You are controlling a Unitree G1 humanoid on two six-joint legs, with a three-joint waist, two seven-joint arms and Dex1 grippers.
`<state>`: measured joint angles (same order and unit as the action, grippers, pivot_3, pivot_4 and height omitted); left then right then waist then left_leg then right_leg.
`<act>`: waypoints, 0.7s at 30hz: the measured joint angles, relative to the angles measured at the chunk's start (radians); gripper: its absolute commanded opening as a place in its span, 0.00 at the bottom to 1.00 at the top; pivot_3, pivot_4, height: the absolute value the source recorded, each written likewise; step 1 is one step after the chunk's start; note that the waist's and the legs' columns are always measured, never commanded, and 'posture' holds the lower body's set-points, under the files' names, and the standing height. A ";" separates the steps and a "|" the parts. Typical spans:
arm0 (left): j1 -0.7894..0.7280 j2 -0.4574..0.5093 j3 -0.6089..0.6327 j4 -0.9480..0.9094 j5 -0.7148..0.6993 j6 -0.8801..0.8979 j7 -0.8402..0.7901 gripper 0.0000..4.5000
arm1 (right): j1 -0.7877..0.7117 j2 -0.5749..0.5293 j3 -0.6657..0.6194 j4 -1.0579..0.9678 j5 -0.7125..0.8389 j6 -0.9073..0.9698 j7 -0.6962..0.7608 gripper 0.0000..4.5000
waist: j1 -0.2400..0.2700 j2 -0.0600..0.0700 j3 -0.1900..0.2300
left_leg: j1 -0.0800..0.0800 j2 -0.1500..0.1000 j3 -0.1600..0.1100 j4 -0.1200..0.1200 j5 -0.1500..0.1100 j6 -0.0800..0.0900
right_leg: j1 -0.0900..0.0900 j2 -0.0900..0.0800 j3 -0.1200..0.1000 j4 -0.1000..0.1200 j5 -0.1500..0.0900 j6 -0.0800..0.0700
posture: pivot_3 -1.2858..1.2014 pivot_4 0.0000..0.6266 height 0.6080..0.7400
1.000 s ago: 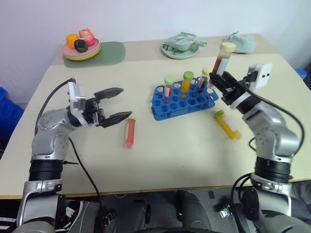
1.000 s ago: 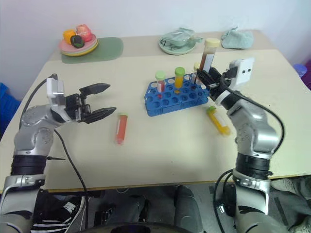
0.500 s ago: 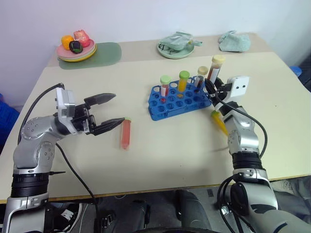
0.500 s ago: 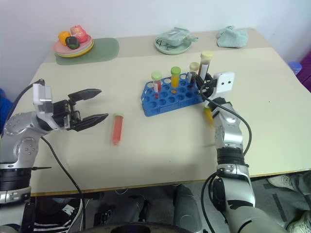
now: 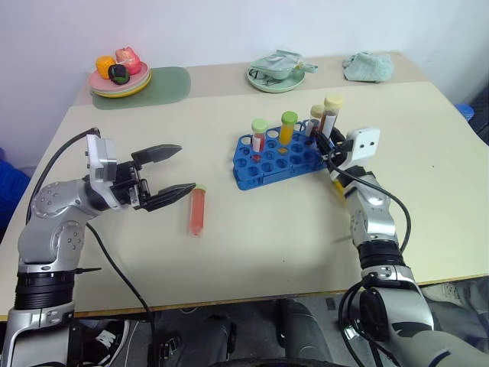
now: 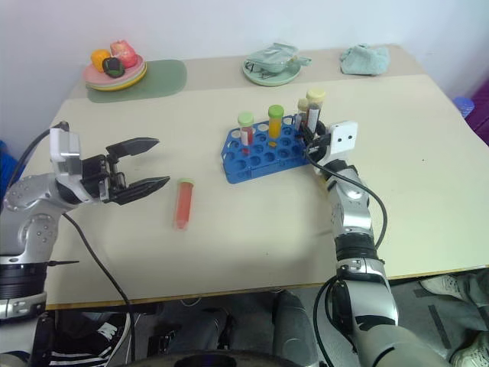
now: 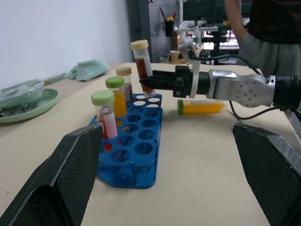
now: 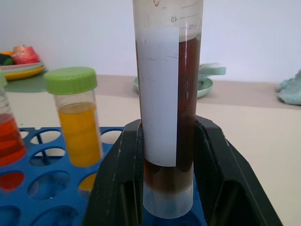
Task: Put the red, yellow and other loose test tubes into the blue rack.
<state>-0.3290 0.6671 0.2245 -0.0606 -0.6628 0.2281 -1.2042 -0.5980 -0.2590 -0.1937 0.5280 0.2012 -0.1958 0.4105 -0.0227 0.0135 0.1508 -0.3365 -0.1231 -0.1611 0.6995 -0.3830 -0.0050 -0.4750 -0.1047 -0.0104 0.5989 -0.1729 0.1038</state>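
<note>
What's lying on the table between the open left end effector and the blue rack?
In the left eye view, one loose red-filled tube lies between the left end effector and the blue rack.

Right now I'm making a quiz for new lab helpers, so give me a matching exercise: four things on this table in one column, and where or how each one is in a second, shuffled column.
Things:
1. dark brown-filled clear plastic tube with pale yellow cap
2. red-filled clear plastic tube with green cap
3. yellow-filled clear plastic tube lying loose
4. left claw

States:
A. lying flat on the table to the left of the bright blue plastic rack
B. open, holding nothing
C. upright, gripped by the right claw at the rack's right end
D. lying on the table beside the right arm

Pairs: 1-C, 2-A, 3-D, 4-B
</note>
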 measured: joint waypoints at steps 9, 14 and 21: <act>0.000 0.000 0.000 0.000 -0.001 0.001 -0.001 1.00 | 0.024 0.000 0.002 0.008 -0.004 -0.020 -0.013 0.19 | 0.000 0.000 0.000 | 0.000 0.000 0.000 0.000 0.000 0.000 | 0.000 0.000 0.000 0.000 0.000 0.000 | 0.52 0.24 1.00; 0.000 0.000 0.000 0.000 -0.001 0.001 -0.001 1.00 | 0.028 0.000 0.002 0.025 -0.011 -0.034 -0.017 0.19 | 0.000 0.000 0.000 | 0.000 0.000 0.001 0.000 0.000 0.000 | 0.000 0.000 0.001 0.000 0.000 0.000 | 0.52 0.24 1.00; 0.000 0.000 0.000 0.001 -0.001 0.001 -0.006 1.00 | 0.028 0.006 0.007 0.026 -0.013 -0.039 -0.026 0.19 | 0.000 0.000 0.000 | 0.000 0.000 0.001 0.000 0.000 0.000 | 0.000 0.000 0.001 0.000 0.000 0.000 | 0.52 0.24 1.00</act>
<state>-0.3294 0.6676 0.2246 -0.0595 -0.6639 0.2291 -1.2102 -0.5704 -0.2533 -0.1866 0.5541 0.1878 -0.2350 0.3844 -0.0226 0.0135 0.1508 -0.3362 -0.1230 -0.1604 0.6995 -0.3830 -0.0049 -0.4750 -0.1043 -0.0094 0.5990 -0.1728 0.1037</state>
